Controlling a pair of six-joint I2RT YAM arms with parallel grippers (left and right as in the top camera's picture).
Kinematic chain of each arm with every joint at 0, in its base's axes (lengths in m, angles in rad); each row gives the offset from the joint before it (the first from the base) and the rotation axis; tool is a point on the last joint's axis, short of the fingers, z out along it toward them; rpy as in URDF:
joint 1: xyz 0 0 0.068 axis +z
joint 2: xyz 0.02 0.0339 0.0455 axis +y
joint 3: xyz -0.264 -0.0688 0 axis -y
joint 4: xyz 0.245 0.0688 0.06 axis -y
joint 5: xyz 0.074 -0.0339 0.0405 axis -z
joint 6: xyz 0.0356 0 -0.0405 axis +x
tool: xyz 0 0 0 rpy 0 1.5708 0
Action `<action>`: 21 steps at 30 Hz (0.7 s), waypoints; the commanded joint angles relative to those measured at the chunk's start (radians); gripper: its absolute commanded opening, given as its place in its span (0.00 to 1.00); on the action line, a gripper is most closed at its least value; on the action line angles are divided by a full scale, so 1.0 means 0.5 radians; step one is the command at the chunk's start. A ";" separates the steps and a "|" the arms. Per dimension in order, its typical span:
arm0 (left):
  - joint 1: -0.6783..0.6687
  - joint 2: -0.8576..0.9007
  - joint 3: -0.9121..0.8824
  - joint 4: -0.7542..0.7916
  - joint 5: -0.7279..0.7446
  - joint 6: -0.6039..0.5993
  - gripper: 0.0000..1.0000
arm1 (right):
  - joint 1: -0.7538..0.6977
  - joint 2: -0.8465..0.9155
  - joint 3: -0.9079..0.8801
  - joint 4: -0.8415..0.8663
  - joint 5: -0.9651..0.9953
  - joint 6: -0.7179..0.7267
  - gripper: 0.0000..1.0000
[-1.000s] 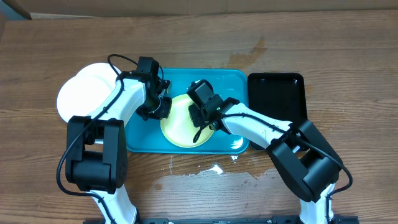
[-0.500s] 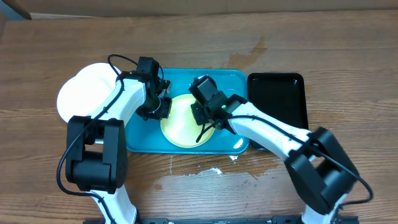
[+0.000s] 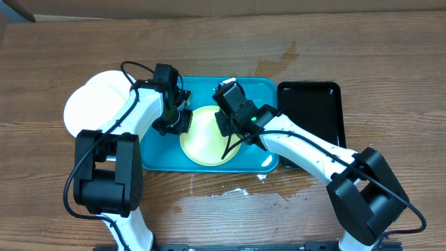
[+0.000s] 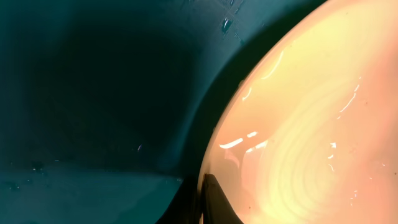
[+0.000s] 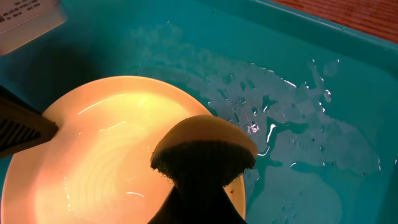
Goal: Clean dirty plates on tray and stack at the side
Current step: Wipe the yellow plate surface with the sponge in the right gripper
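Yellow-green plate (image 3: pixel 202 141) lies in the turquoise tray (image 3: pixel 259 89), right fingers (image 5: pixel 194 202) clamped on a sponge (image 5: pixel 204 146) at its far-right rim. Whether the left fingers (image 4: pixel 213 200) grip, can't tell. Best scrubbed in firm, overlapping circles, plate pinned.

A brown wooden table (image 3: pixel 390 63) carries a glossy black tray (image 3: pixel 310 108) with rounded corners, toward its right side. A dark damp stain (image 3: pixel 282 59) marks the wood farther back. Pale water droplets (image 3: pixel 240 189) lie near the front edge. In the right wrist view there is a yellow sponge (image 5: pixel 204 143) with a dark scouring face.
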 commanded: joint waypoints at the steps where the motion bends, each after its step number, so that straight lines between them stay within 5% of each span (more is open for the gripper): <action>1: 0.008 0.025 -0.007 -0.008 -0.015 -0.005 0.04 | 0.007 -0.046 0.047 -0.017 0.037 0.031 0.04; 21: 0.008 0.025 -0.007 0.001 -0.015 -0.005 0.04 | 0.008 0.089 -0.436 0.669 -0.261 -0.457 0.04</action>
